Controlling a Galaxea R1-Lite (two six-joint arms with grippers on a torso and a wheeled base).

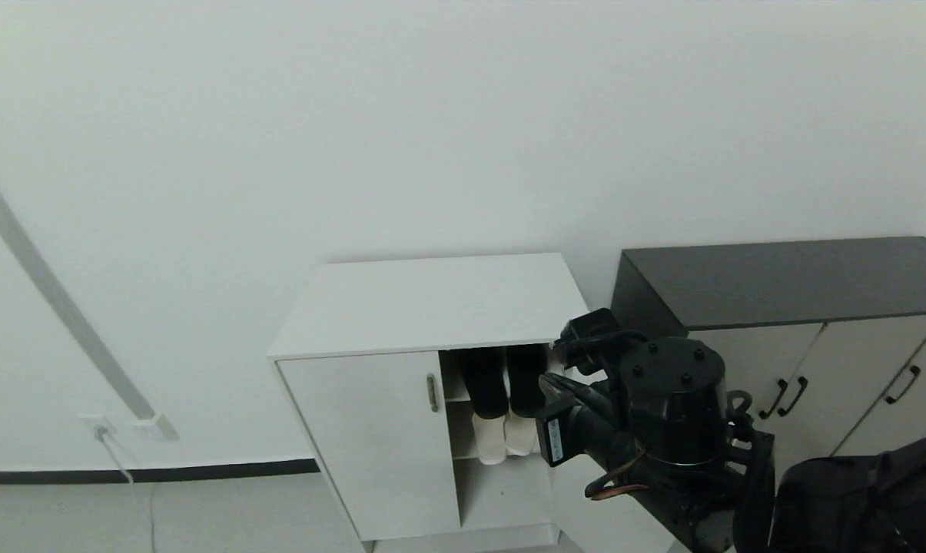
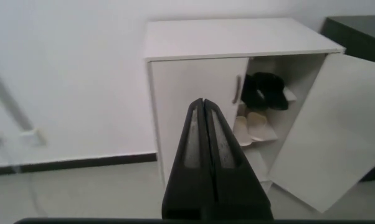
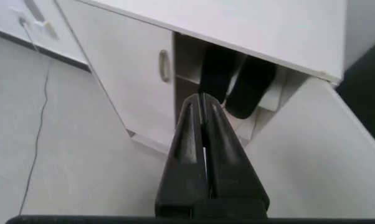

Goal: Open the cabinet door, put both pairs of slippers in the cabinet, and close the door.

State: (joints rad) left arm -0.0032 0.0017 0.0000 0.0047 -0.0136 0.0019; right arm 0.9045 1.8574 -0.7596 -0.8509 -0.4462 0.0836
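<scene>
Fingers (image 2: 192,146) of left gripper (image 2: 203,106) and right gripper (image 3: 203,99) clenched empty, open door (image 2: 327,124) beside the slippers (image 1: 501,384), dark cabinet (image 1: 785,280) nearby

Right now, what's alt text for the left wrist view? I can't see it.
A white cabinet with one door open holds black slippers above a pale pair. The left gripper, fingers shut, points toward it, empty.
</scene>
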